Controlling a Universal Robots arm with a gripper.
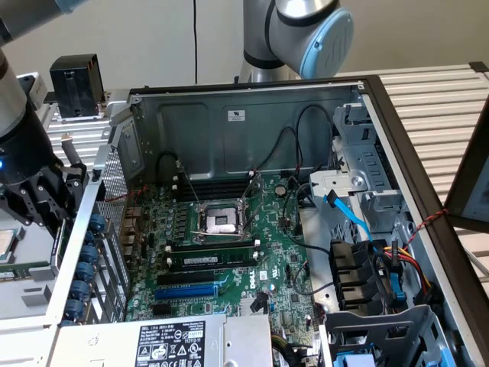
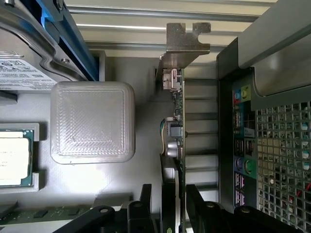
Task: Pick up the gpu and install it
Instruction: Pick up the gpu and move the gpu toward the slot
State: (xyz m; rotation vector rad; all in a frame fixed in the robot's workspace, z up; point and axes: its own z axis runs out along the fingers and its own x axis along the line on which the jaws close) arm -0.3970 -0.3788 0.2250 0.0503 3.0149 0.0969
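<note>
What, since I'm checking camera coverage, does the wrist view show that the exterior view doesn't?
Wrist view: the gpu on edge, its silver bracket, a grey block, and open fingers either side of it. Exterior view: the motherboard, its CPU socket and a blue cable. Shared: the case's perforated rear panel and a loose CPU chip.

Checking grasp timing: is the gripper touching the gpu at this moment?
Apart. In the wrist view the gpu stands edge-on between the fingers of the gripper, and a strip of gap shows on each side of the card.
</note>
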